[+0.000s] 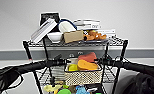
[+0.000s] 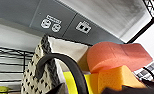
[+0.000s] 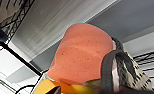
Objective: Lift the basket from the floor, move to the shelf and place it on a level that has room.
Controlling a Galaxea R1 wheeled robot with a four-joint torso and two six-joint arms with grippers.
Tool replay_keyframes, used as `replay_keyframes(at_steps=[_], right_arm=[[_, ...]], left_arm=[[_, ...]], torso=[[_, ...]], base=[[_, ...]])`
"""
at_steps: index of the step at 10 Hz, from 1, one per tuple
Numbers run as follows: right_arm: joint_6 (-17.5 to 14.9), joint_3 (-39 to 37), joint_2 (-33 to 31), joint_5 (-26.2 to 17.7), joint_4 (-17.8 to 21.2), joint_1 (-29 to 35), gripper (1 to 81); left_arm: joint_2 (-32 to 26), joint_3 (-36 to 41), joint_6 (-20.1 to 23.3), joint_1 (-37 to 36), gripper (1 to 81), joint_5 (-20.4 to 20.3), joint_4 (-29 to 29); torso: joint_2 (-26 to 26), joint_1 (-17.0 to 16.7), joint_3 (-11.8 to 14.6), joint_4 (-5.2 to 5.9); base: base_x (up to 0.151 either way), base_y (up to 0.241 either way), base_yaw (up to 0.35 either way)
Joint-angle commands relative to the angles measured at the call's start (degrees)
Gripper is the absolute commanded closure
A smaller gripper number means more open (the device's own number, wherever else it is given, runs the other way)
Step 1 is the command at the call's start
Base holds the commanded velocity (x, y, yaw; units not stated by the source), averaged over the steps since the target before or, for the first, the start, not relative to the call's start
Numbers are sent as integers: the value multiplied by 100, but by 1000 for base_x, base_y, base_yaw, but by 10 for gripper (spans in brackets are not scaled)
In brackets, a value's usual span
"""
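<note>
Both grippers are open at the small cream-white woven basket (image 1: 83, 76), one per end; it stays level and the soft orange, yellow and green items inside don't tip out. Left gripper (image 1: 62, 61) sits at the basket's left end, right gripper (image 1: 103, 60) at its right end; the basket is between and just below them. Can't tell from the head view whether fingers are clamped, but each wrist view has a dark loop handle (image 2: 65, 66) right up close, and each gripper is open near a handle, not holding it.

Basket is off the floor, at the tall black-posted wire rack (image 1: 26, 50), at the height of the silvery wire-grid tier (image 1: 49, 75) second from top. Reason for that height: the top tier is crowded w/ books, a white bowl (image 1: 54, 36) and a brown box, and colourful toys (image 1: 65, 89) fill the tier below the grippers. Whether the basket already rests on the wire, can't tell.
</note>
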Motion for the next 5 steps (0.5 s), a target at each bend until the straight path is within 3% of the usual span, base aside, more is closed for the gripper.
replay_keyframes(at_steps=[1, 5], right_arm=[[46, 1055, -827, 189, 70, 870, 10], [37, 2066, -1706, 533, 44, 502, 10]], left_arm=[[-550, 662, 29, -1028, 10, -44, 2], [-1429, 1541, 38, -905, 10, -53, 98]], torso=[[0, 0, 0, 0], [-2, 0, 0, 0]], base=[[0, 0, 0], [0, 0, 0]])
